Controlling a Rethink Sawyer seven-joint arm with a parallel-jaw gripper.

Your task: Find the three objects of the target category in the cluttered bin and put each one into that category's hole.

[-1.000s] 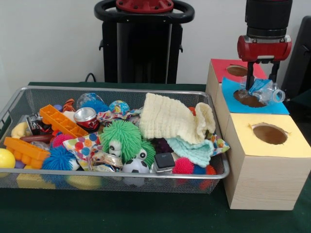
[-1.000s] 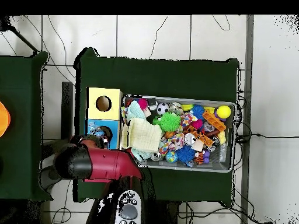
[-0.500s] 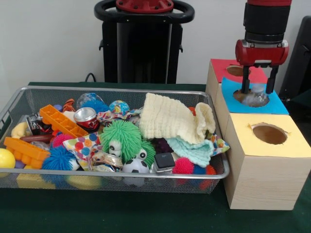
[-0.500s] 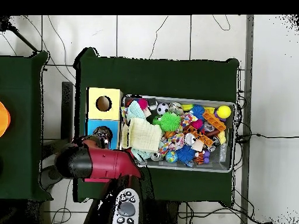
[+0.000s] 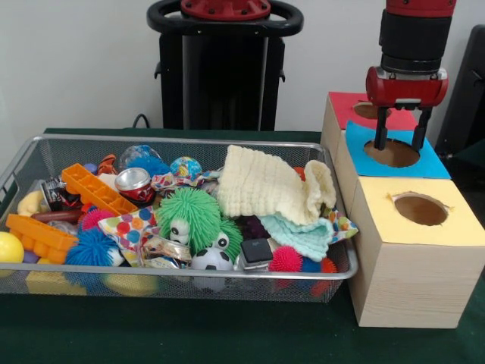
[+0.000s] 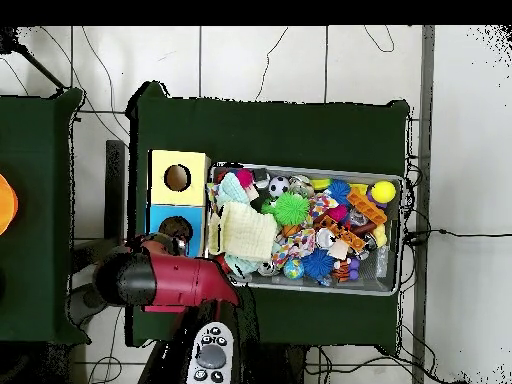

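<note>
My gripper (image 5: 399, 142) hangs open and empty just above the round hole (image 5: 392, 153) in the blue-topped box (image 5: 433, 164). No crushed clear bottle shows in either view. The wire mesh bin (image 5: 182, 139) lies to the left, full of toys and cloths. In the overhead view the red arm (image 6: 165, 281) covers the gripper; the blue box's hole (image 6: 177, 228) and the bin (image 6: 392, 181) show there.
A red-topped box (image 5: 345, 106) stands behind the blue one, and a yellow-topped box (image 5: 464, 221) with its own hole stands in front. A shiny can (image 5: 134, 182), a cream knitted cloth (image 5: 265, 186) and a green fuzzy toy (image 5: 198, 214) lie in the bin.
The gripper held a crushed bottle over the blue box's hole, opened, and the bottle dropped out of sight into the hole. The gripper has lowered slightly.
</note>
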